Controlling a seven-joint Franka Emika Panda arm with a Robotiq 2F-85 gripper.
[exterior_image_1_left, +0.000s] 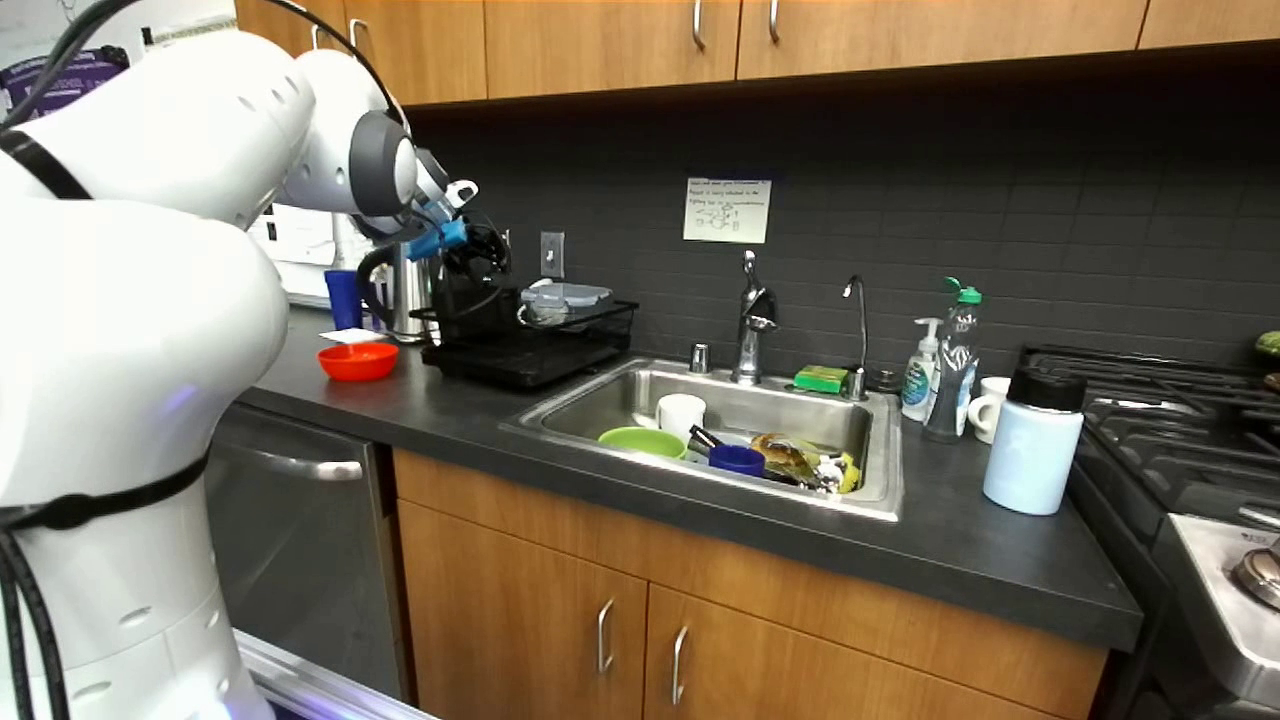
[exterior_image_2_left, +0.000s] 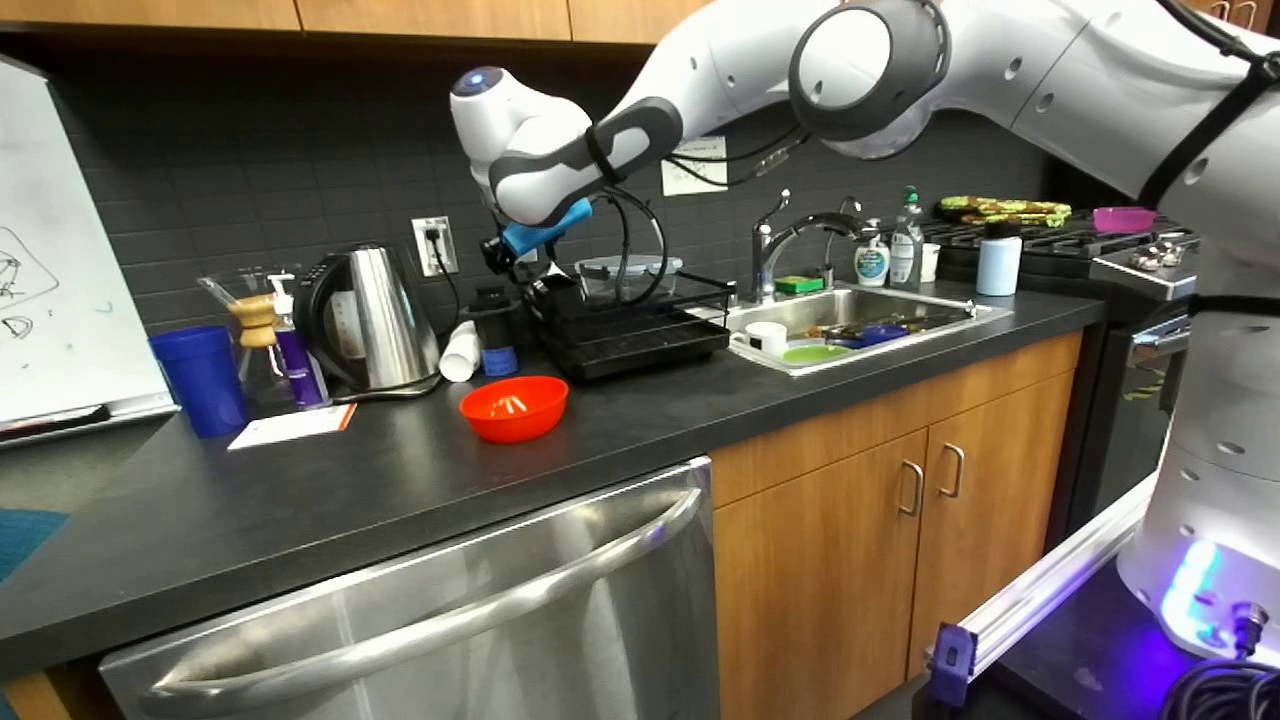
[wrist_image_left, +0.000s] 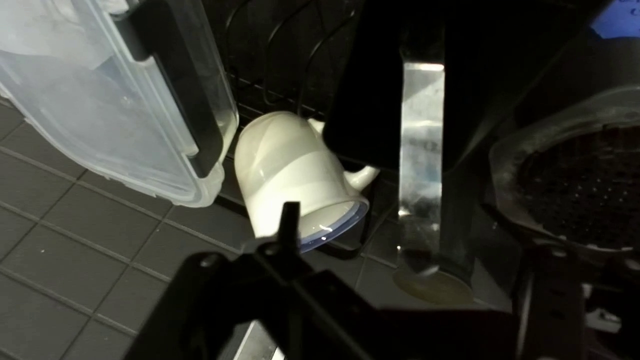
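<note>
- In the wrist view, the gripper (wrist_image_left: 412, 260) is seen at the bottom edge, its dark fingers (wrist_image_left: 289, 225) spread well apart.
- Just ahead of the gripper, towards its finger at the left of the picture, a cream mug (wrist_image_left: 295, 160) is seen. Its rim is overlapped by that fingertip; whether the two touch cannot be told.
- The mug's blue-edged mouth is turned towards the gripper, down and to the right in the picture, and its base is turned away. Its long axis is slanted from upper left to lower right.
- The mug's handle is set on its right flank, partly hidden by a black piece (wrist_image_left: 370, 115).
- Ahead of the gap between the fingers, a shiny metal strip (wrist_image_left: 421, 145) is seen lengthwise; left of the mug a clear container (wrist_image_left: 125, 115) is placed, and to the gripper's far right a round mesh (wrist_image_left: 585, 185).
- In an exterior view, the gripper is held above the dish rack (exterior_image_1_left: 530, 360), with a red bowl (exterior_image_1_left: 358, 361) lower left and the sink (exterior_image_1_left: 885, 460) well to its right.
- In an exterior view, a kettle (exterior_image_2_left: 390, 315) is placed left of the gripper, and a blue cup (exterior_image_2_left: 205, 385) farther left.
</note>
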